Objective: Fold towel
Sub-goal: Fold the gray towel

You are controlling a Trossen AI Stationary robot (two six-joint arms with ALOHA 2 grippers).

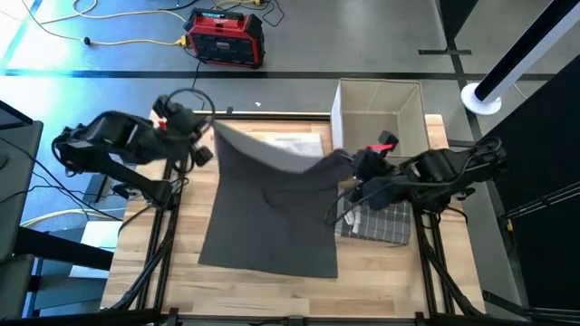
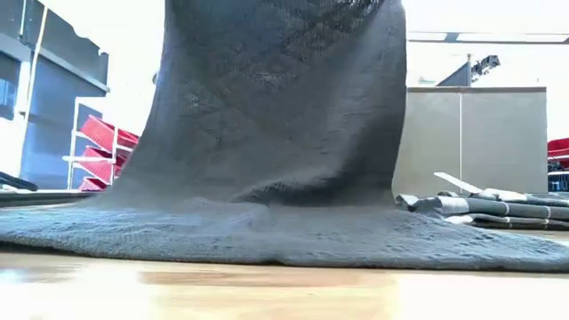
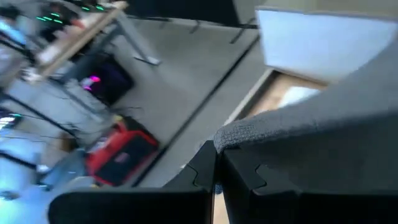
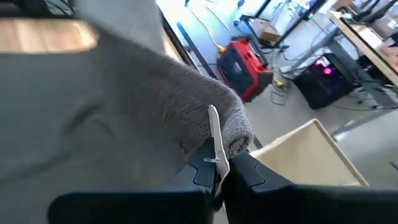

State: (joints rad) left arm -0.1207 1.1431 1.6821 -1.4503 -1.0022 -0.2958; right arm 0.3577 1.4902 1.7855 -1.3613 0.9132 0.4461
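High view: your dark grey towel (image 1: 272, 213) lies spread on the wooden desk (image 1: 145, 281), its far edge lifted off the surface by both arms. Your left pincer (image 1: 207, 134) has the far left corner, your right pincer (image 1: 349, 166) the far right corner. Beige box (image 1: 379, 113) stands at the far right of the desk, just behind the right pincer. A stack of folded plaid towels (image 1: 381, 222) sits under the right arm, touching the towel's right edge. White sheet (image 1: 299, 145) shows on the desk behind the raised edge. Red case (image 1: 225, 38) is on the floor beyond the desk, yellow cable (image 1: 118, 41) beside it.

Low view: towel (image 2: 284, 124) hangs like a curtain across the middle and blocks both pincers from you; its near part lies flat on the desk (image 2: 267, 289). Box (image 2: 471, 142) stands to the right behind it, folded stack (image 2: 498, 209) in front of the box. Red shelving (image 2: 102, 147) far left in the room.

Left wrist view: your left pincer (image 3: 217, 174) is closed tight on the towel's (image 3: 311, 134) corner hem. Red case (image 3: 121, 155) on the floor beyond.

Right wrist view: your right pincer (image 4: 217, 169) is closed narrow on the bunched towel (image 4: 186, 112) corner, a white tag (image 4: 215, 140) sticking up between the fingers. Box (image 4: 311, 158) just beside, red case (image 4: 245, 65) farther off.
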